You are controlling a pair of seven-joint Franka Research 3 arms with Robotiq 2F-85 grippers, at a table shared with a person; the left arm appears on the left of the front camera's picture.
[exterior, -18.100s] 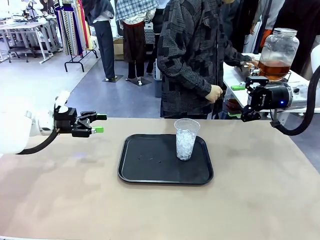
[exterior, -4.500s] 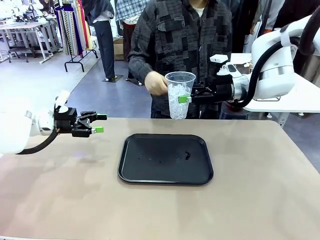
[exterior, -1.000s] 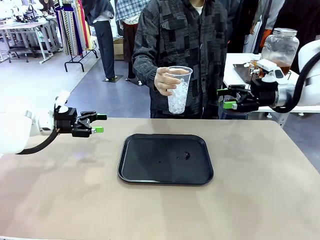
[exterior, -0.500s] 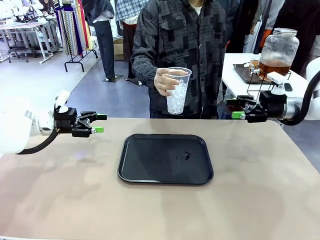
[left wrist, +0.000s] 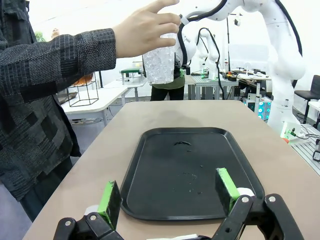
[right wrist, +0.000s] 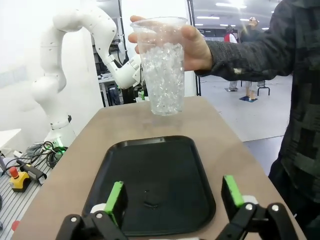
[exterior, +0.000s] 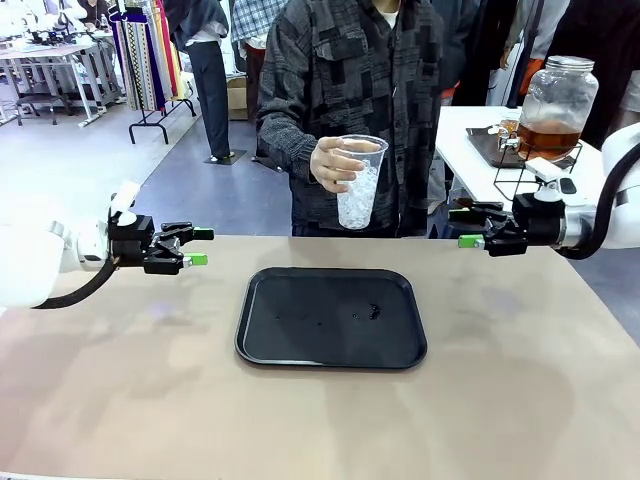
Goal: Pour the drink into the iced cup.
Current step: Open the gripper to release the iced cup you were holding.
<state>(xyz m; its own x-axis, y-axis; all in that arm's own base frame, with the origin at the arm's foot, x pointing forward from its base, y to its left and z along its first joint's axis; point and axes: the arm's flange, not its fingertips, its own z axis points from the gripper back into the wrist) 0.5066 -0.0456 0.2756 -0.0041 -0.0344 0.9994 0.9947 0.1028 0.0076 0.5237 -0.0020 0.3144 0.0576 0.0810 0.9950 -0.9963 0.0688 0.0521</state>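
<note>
Lying bare near the table's middle is the flat black rectangular tray, a few droplets on it. Flanking it, the left gripper and right gripper both hover with jaws wide and empty. Beyond, the person's hand holds the clear plastic cup of crushed ice aloft. Judging by this, pouring hasn't begun; next the cup must reach the amber drink in the lidded glass jar on the far side table. Any spout is hidden.
</note>
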